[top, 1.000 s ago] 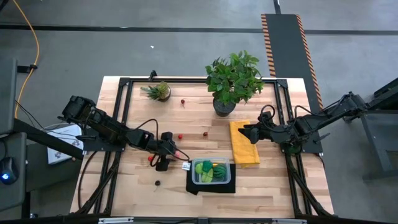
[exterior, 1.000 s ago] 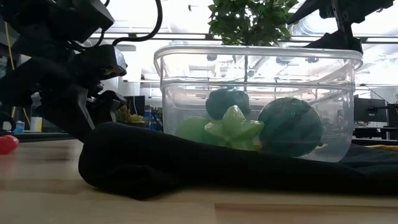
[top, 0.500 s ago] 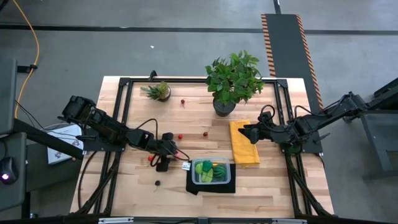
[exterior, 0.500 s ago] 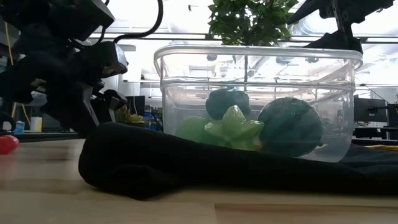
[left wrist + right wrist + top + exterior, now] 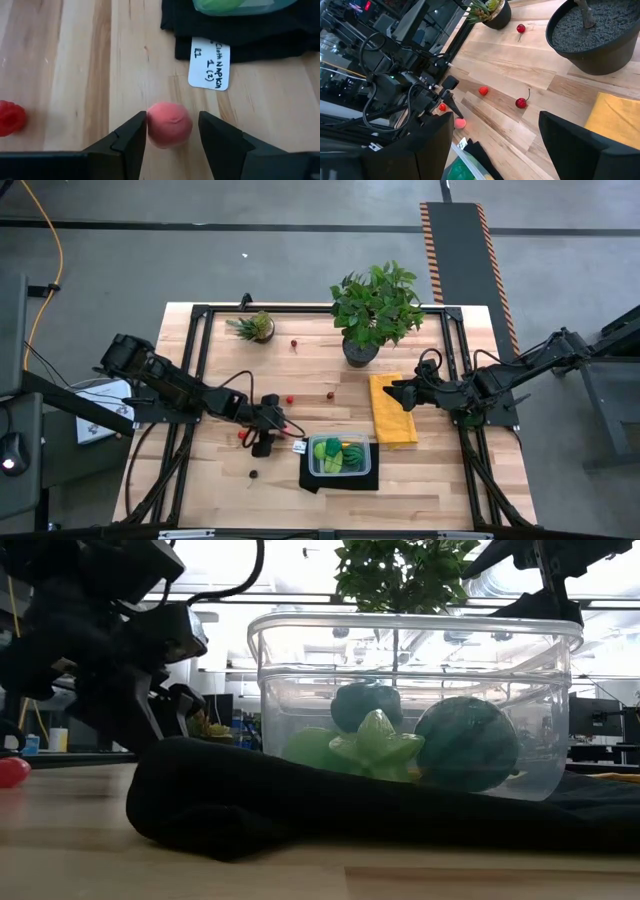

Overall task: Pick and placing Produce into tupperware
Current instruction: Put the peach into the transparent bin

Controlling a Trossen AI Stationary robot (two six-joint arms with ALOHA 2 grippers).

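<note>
A pink ball of produce (image 5: 169,125) lies on the wooden table just left of the tupperware (image 5: 340,455), between the fingers of my left gripper (image 5: 172,131), which is still part open around it. The clear tupperware (image 5: 415,705) stands on a black cloth (image 5: 250,800) and holds green pieces (image 5: 375,745) and a dark round one (image 5: 465,745). A red berry (image 5: 10,117) lies to one side of the ball. My right gripper (image 5: 395,392) hangs open over the yellow cloth (image 5: 392,412), with nothing between its fingers. My left gripper has the pink ball between its two fingers (image 5: 132,135) but does not grip it yet. The fingers slant down from the table's left side. The ball appears to rest on the table top; its underside is hidden.
Loose red pieces lie on the wood: a strawberry (image 5: 483,90), another red berry and two cherries (image 5: 521,102) (image 5: 521,28). A dark piece (image 5: 253,474) lies near the front. A big potted plant (image 5: 375,310) and a small one (image 5: 255,327) stand at the back. A white label (image 5: 209,64) hangs off the black cloth.
In the low view my left gripper's fingers have drawn closer together; the arm stays where it was. The tupperware and its contents have not moved.
</note>
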